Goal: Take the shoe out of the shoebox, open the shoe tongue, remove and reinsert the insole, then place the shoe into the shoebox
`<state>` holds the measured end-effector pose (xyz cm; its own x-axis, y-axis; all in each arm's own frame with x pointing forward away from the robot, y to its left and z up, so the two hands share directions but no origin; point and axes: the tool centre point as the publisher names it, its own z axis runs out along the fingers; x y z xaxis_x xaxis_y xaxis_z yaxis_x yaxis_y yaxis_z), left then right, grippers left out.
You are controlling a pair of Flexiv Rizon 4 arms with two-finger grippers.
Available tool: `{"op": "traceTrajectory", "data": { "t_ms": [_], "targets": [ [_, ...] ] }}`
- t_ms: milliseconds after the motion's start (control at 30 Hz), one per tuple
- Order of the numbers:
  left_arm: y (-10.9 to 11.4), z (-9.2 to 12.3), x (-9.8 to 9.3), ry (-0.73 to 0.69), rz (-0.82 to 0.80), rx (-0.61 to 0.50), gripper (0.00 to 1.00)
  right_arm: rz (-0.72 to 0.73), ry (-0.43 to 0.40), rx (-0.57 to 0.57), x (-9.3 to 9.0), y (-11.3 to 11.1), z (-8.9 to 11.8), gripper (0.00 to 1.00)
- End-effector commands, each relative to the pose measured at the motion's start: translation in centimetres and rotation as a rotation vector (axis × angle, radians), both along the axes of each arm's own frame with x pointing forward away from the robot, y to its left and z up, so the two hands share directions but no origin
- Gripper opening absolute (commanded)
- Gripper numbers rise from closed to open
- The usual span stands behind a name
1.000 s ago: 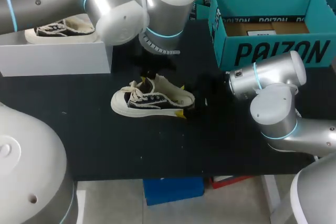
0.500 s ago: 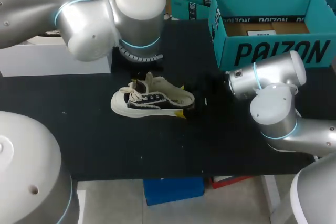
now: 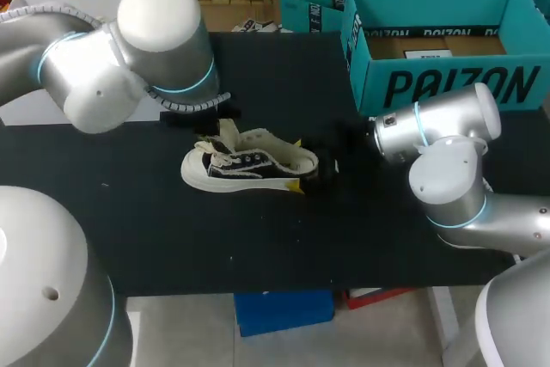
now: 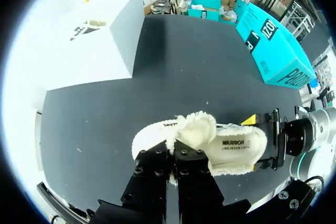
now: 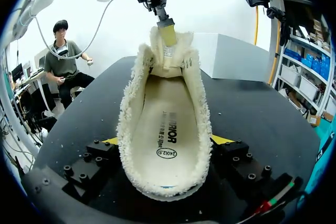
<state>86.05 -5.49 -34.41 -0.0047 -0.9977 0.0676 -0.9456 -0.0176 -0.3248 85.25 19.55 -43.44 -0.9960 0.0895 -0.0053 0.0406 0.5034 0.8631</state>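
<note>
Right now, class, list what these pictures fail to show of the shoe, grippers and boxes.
Left gripper: head view, mostly under the silver left arm; left wrist view, jaw tips buried in the fleecy cream tongue of the black-and-cream sneaker.
Rectangular white shoebox: head view, largely covered by that arm.

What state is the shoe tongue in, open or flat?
Open: the left pincer holds the tongue lifted, the insole lies exposed, the right pincer grips the shoe.

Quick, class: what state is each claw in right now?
Left claw: closed on the shoe tongue.
Right claw: closed on the shoe, gripping its heel sides.
</note>
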Motion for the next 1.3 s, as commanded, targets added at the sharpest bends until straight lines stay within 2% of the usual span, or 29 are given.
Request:
{"op": "traceTrajectory", "data": {
  "t_ms": [33, 300, 467, 500, 567, 600, 633, 800, 967, 1300],
  "targets": [
    [1.1, -0.9, 0.1, -0.007, -0.070, -0.227, 0.00, -0.003, 0.001, -0.004, 0.0, 0.2, -0.2, 0.00],
    [1.8, -1.5, 0.1, -0.009, -0.063, -0.266, 0.00, -0.003, 0.001, -0.004, 0.0, 0.2, -0.2, 0.00],
    [2.0, -2.1, 0.0, 0.000, -0.062, -0.270, 0.20, -0.003, 0.001, -0.004, 0.0, 0.2, -0.2, 0.00],
    [2.0, -2.1, 0.0, 0.001, -0.061, -0.271, 0.28, -0.003, 0.001, -0.004, 0.0, 0.2, -0.2, 0.00],
    [2.0, -2.1, 0.0, 0.006, -0.067, -0.276, 0.64, -0.003, 0.001, -0.004, 0.0, 0.2, -0.2, 0.00],
    [1.9, -2.0, 0.0, 0.010, -0.074, -0.285, 0.85, -0.003, 0.001, -0.004, 0.0, 0.2, -0.2, 0.00],
    [1.8, -1.8, 0.0, 0.011, -0.080, -0.294, 1.00, -0.003, 0.001, -0.004, 0.0, 0.2, -0.2, 0.00],
    [1.2, -0.4, 0.0, 0.064, -0.129, -0.329, 1.00, -0.003, 0.001, -0.004, 0.0, 0.2, -0.2, 0.00],
    [0.2, 2.1, -0.2, 0.139, -0.260, -0.314, 1.00, -0.003, 0.001, -0.004, 0.0, 0.2, -0.2, 0.00],
    [-1.3, 5.8, -1.4, 0.232, -0.740, -0.221, 1.00, -0.003, 0.001, -0.004, 0.0, 0.2, -0.2, 0.00]
  ]
}}
